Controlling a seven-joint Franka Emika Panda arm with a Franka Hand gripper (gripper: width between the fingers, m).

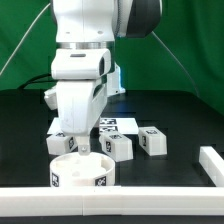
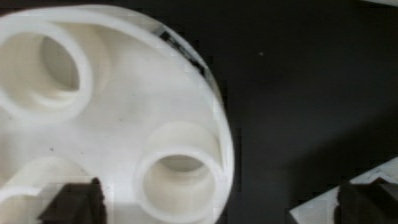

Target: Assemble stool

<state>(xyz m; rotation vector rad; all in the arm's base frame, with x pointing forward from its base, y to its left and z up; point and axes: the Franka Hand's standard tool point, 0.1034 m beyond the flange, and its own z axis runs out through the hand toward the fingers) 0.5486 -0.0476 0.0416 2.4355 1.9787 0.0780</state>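
The round white stool seat (image 1: 80, 170) lies on the black table at the exterior view's lower left, tags on its side wall. In the wrist view the seat (image 2: 98, 110) fills most of the picture, showing its round holes. My gripper (image 1: 76, 141) hangs just above the seat. In the wrist view the gripper (image 2: 217, 203) is open and holds nothing: one finger (image 2: 71, 202) is over the seat, the other over the corner of a white block beside its rim. Two blocky white legs (image 1: 118, 146) (image 1: 153, 141) lie right of the seat.
The marker board (image 1: 120, 124) lies behind the legs. A long white bar (image 1: 120, 205) runs along the front edge and another (image 1: 212, 165) stands at the exterior view's right. A green cloth backs the scene.
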